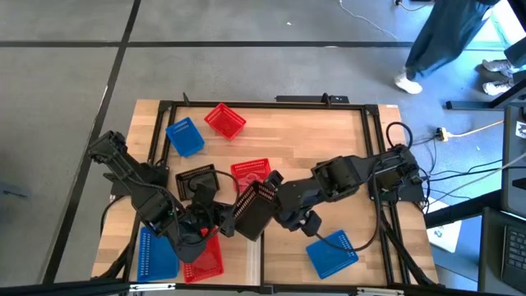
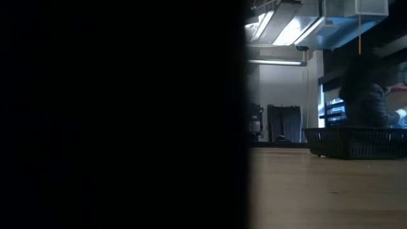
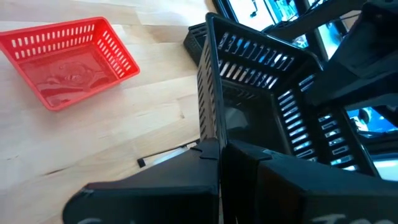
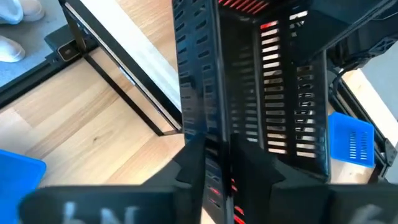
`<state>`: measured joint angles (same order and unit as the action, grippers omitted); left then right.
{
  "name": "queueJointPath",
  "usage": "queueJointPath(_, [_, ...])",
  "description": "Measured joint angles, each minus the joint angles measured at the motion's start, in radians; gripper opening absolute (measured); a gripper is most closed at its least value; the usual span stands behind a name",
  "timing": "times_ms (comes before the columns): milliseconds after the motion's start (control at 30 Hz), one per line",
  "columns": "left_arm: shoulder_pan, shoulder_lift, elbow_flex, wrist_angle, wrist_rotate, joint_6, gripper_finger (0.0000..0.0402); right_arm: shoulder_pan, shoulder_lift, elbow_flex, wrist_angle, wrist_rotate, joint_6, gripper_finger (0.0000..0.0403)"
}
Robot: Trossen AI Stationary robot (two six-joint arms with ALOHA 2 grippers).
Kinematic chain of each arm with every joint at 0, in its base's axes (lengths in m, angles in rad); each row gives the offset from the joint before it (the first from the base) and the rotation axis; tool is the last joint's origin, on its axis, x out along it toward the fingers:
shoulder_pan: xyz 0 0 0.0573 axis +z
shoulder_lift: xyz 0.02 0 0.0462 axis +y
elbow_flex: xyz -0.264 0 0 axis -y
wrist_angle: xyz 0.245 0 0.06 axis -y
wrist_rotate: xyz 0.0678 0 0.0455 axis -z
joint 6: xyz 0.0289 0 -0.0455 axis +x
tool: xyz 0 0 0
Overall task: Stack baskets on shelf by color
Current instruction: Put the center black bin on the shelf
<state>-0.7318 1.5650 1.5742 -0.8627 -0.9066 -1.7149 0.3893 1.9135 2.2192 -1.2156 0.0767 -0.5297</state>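
A black basket [image 1: 255, 207] hangs tilted above the table's near middle, between my two grippers. My left gripper [image 1: 223, 219] is shut on it from the left, and my right gripper [image 1: 276, 201] is shut on it from the right. On the table lie a second black basket [image 1: 196, 181] and a red basket [image 1: 251, 171] just beyond it. Farther back are a red basket [image 1: 224, 121] and a blue one [image 1: 185, 136]. The pale shelf [image 1: 246, 261] at the near edge carries a blue basket [image 1: 156, 253] and a red basket [image 1: 205, 259]. My left gripper pinches one mesh wall [image 3: 208, 127] of the black basket between its two fingers, which slant down from the table's left. The basket is lifted clear and tipped on its side. My right gripper pinches the opposite wall [image 4: 211, 134] at its rim, one finger [image 4: 189, 163] outside and one inside. It slants down from the table's right.
Another blue basket [image 1: 333, 253] lies near the front right, under my right arm. A black frame [image 1: 263, 104] runs around the tabletop. In the low view something dark blocks the left half, and a black basket [image 2: 356, 143] shows on the table. A person [image 1: 448, 37] stands beyond the far right corner.
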Motion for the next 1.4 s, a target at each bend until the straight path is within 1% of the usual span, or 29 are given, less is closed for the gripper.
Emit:
queueJointPath(100, [0.0, 0.0, 0.0, -0.001, -0.001, 0.001, 0.0, 0.001, 0.008, 0.0, -0.004, 0.001, -0.018, 0.0026])
queueJointPath(167, [0.0, 0.0, 0.0, -0.001, -0.003, 0.003, 0.0, 0.001, 0.011, 0.0, -0.006, -0.001, -0.033, 0.001])
queueJointPath(367, [0.001, -0.001, 0.0, -0.001, 0.008, 0.027, 0.0001, 0.001, 0.009, 0.0, -0.003, 0.0, -0.033, 0.0005])
queueJointPath(467, [0.005, -0.001, 0.0, 0.001, 0.019, 0.039, 0.0013, 0.001, 0.009, 0.0, -0.003, 0.001, -0.033, 0.0005])
queueJointPath(733, [0.033, -0.001, 0.0, 0.023, 0.118, 0.049, 0.0058, 0.001, 0.009, 0.0, -0.003, 0.004, -0.034, 0.0003])
queueJointPath(900, [0.062, -0.001, 0.0, 0.023, 0.177, 0.052, 0.0067, 0.0, 0.009, 0.0, -0.003, 0.005, -0.033, 0.0002])
queueJointPath(1000, [0.07, -0.001, 0.0, 0.024, 0.177, 0.079, 0.0067, 0.0, 0.009, 0.0, -0.009, 0.008, -0.033, 0.0002])
queueJointPath(1200, [0.058, -0.036, 0.0, 0.057, 0.111, 0.156, 0.0068, 0.0, 0.009, 0.0, -0.034, 0.014, -0.032, 0.0002])
queueJointPath(1300, [0.055, -0.043, 0.001, 0.094, 0.108, 0.205, 0.0068, 0.0, 0.007, 0.0, -0.033, 0.013, -0.031, 0.0002])
queueJointPath(1400, [0.055, -0.042, 0.001, 0.113, 0.126, 0.225, 0.0068, 0.0, 0.007, 0.0, -0.037, 0.008, -0.028, 0.0002])
